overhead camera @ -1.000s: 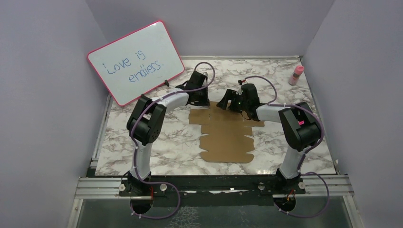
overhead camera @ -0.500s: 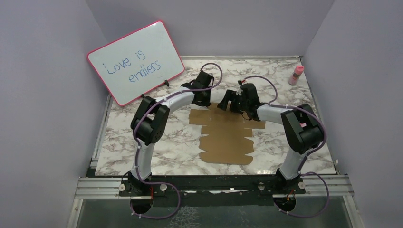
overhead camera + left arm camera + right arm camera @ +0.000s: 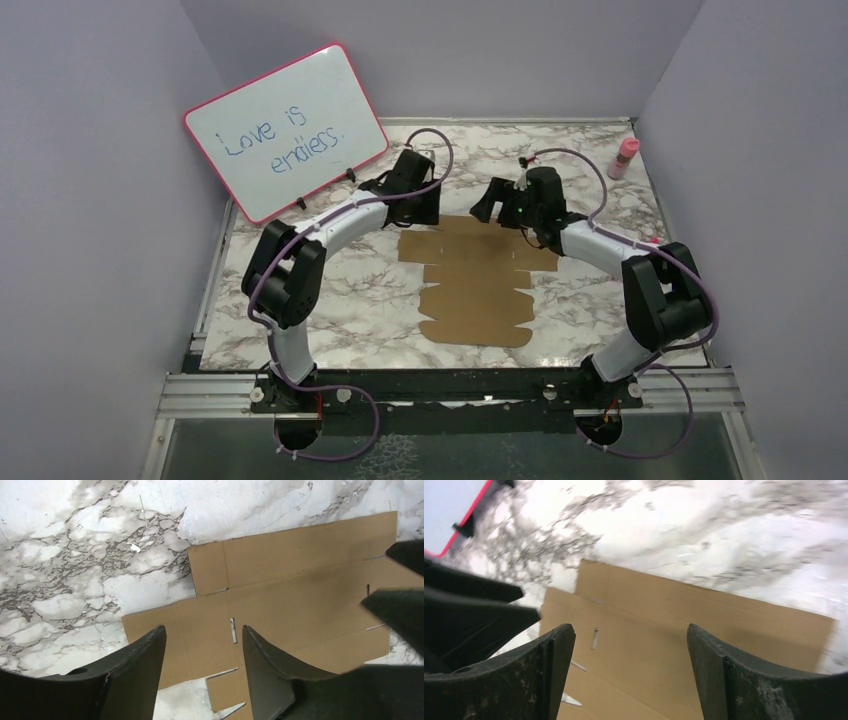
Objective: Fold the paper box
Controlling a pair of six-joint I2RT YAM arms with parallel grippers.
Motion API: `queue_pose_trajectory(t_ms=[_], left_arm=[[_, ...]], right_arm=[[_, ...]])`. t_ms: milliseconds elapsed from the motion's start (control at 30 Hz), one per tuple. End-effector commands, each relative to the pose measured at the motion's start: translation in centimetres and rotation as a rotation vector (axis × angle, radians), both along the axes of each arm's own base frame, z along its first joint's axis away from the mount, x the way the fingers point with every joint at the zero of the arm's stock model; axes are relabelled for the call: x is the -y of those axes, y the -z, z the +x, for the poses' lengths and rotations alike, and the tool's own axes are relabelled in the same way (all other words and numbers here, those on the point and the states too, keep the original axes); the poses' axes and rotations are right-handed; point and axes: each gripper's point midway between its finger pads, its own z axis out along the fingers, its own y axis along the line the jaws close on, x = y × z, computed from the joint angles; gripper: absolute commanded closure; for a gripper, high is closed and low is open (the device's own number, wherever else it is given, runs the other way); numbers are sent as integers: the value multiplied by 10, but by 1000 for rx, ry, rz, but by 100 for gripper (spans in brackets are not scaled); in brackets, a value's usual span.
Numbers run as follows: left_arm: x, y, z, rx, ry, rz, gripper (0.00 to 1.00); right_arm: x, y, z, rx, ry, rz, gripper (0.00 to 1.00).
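Standing parted and gripping nothing, the jaws of the left gripper (image 3: 202, 635) are hovering above the far end of the paper box (image 3: 478, 285). The right gripper (image 3: 631, 630) is facing it there, its jaws spread wider and also empty. The box is lying flat and unfolded on the marble table (image 3: 350, 300), between the arms. A whiteboard (image 3: 285, 130) is leaning far left, and a pink bottle (image 3: 625, 157) is standing far right.

links (image 3: 345, 216): white | joints (image 3: 285, 282): black | cables (image 3: 432, 133): purple, tied along arms
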Motion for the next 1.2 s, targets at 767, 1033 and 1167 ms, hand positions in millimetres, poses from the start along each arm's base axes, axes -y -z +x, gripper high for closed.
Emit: queue_pose_trajectory(t_ms=[767,1033,1167], left_arm=[[100,35,10,-51,211,-223,31],[92,52,0,-86,199,-196,31],[85,58,-6,-98,187,-176,31]], right_arm=[[97,66,6,-223,163,77,14],[85,65,4,-236,102,134,21],[76,58,4,-234,68,165,25]])
